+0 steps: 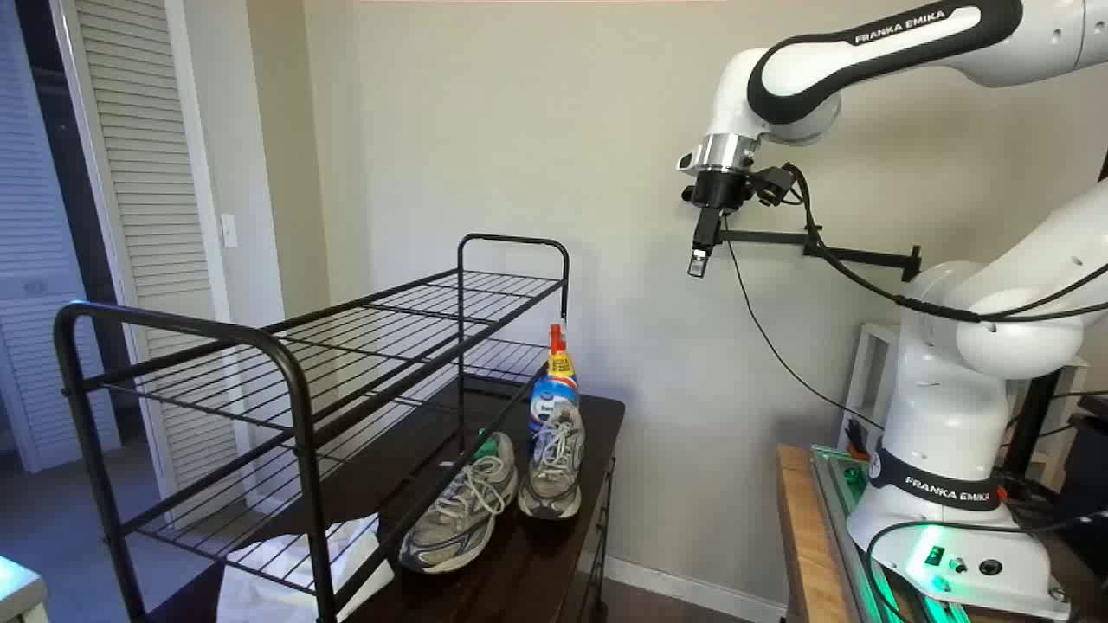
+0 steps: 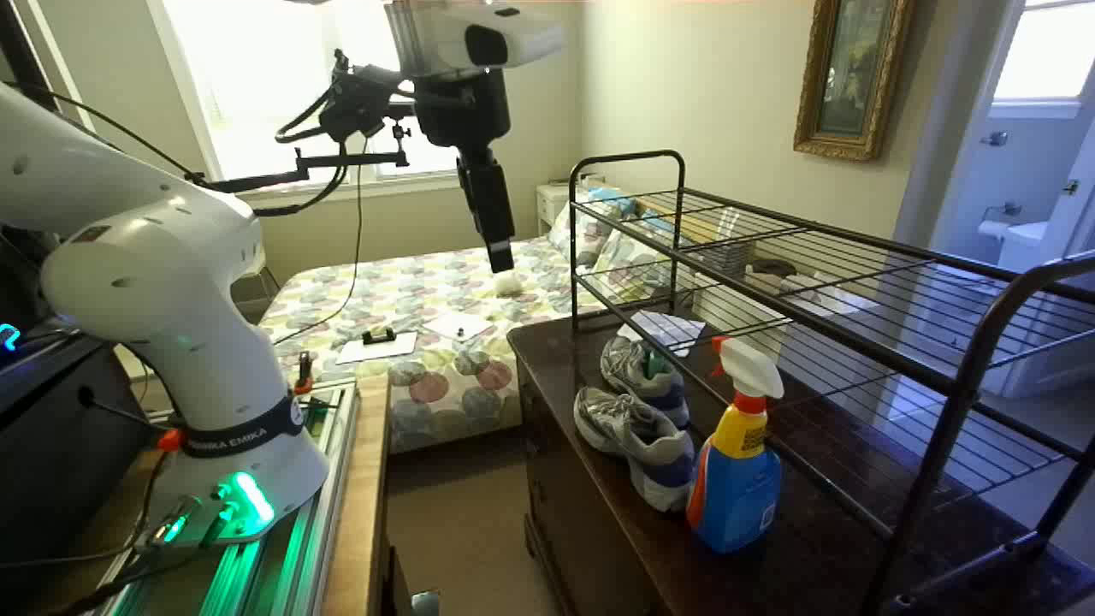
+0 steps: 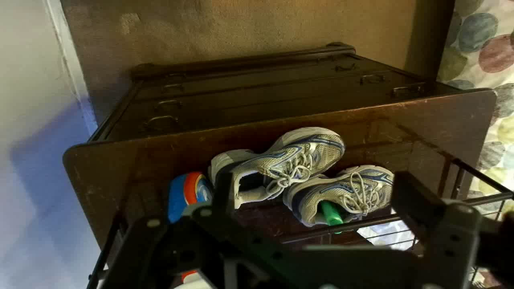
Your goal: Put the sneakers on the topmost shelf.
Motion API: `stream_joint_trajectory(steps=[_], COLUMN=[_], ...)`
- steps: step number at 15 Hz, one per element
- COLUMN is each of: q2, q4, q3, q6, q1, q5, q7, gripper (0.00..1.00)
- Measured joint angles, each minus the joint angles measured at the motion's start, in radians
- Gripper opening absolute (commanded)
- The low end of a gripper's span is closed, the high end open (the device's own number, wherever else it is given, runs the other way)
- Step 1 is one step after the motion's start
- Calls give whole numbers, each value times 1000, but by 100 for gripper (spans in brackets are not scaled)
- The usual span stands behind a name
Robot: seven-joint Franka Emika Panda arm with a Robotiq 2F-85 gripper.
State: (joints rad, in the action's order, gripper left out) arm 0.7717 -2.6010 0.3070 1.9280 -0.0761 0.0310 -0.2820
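Grey-and-white mesh sneakers (image 3: 281, 157) chilling on a shiny dark-wood dresser (image 2: 556, 359), circle-print bed (image 2: 466, 372) nearby, black two-fingered gripper (image 1: 698, 261) hanging empty, spread wide.

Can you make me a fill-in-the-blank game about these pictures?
The number of grey mesh, white-laced sneakers on the dark wooden dresser is ____.
The slim object inside one sneaker is coloured ____.
The robot's black two-fingered gripper holds ____.

Missing words: two; green; nothing.
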Motion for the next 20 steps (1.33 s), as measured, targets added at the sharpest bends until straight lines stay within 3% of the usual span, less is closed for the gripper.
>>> stream_joint_trajectory(steps=[9,12,20], q2=[0,-15,-261], q4=[0,-8,-52], q3=[-1,-13,-41], q6=[0,-5,72], q1=[-1,10,153], q5=[0,3,2], q7=[0,-54,-294], gripper=[100,100,100])
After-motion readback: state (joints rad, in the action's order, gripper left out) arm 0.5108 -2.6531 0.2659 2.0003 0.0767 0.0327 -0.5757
